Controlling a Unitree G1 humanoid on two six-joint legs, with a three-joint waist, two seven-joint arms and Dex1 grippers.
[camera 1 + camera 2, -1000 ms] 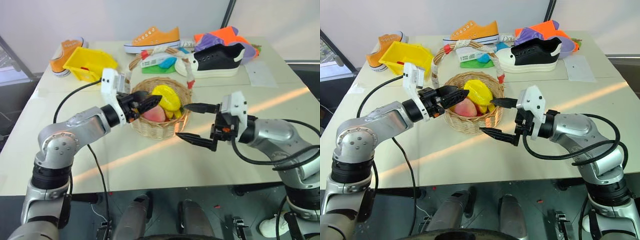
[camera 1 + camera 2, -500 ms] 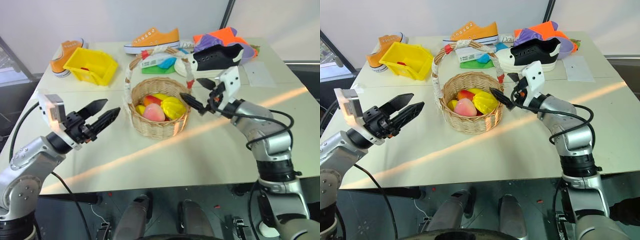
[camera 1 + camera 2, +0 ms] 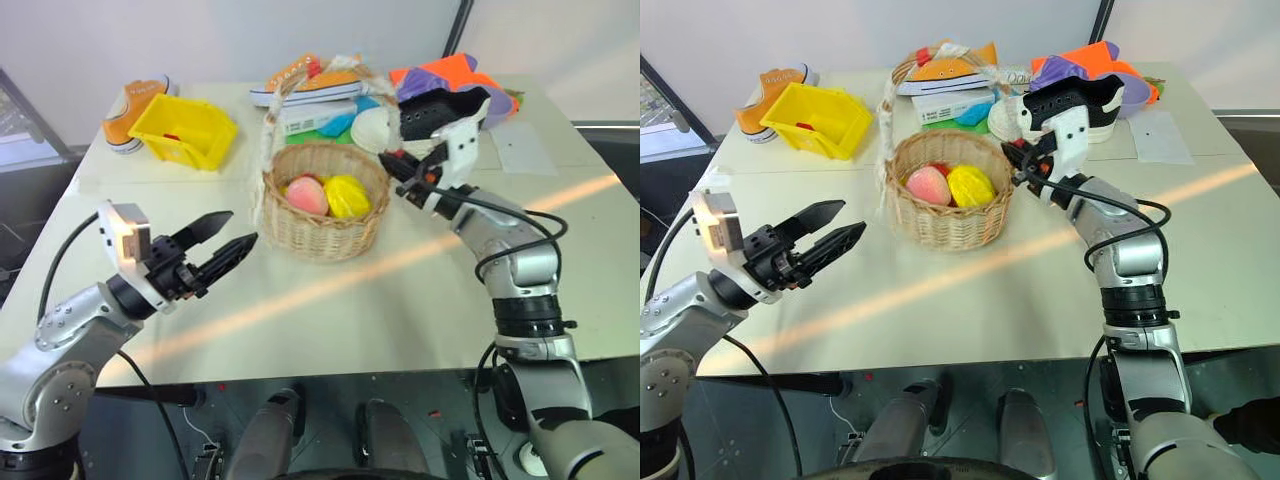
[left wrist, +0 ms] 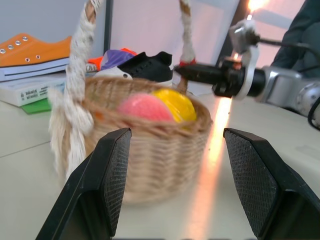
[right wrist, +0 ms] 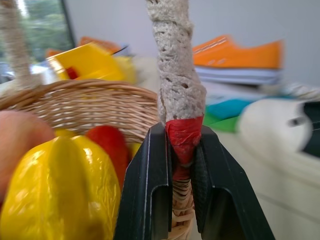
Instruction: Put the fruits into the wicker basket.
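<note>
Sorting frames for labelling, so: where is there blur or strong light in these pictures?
Head views: a bright sunlight stripe crosses the pale table. Left wrist view: the round tan wicker basket is blurred, glare flares behind it. Right wrist view: the red-wrapped handle base between the right gripper fingers is sharp, the yellow ridged star fruit soft.

peach (image 5: pixel 17 140) cut off by edge

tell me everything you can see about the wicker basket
The wicker basket is round, woven of tan cane, with a tall arched handle wrapped in whitish cord and red bands near its ends. It stands upright on the white table, in front of the shoes. Inside lie a pink peach, a yellow star fruit and something red behind them. The right gripper is shut on the handle's red band just above the rim.
</note>
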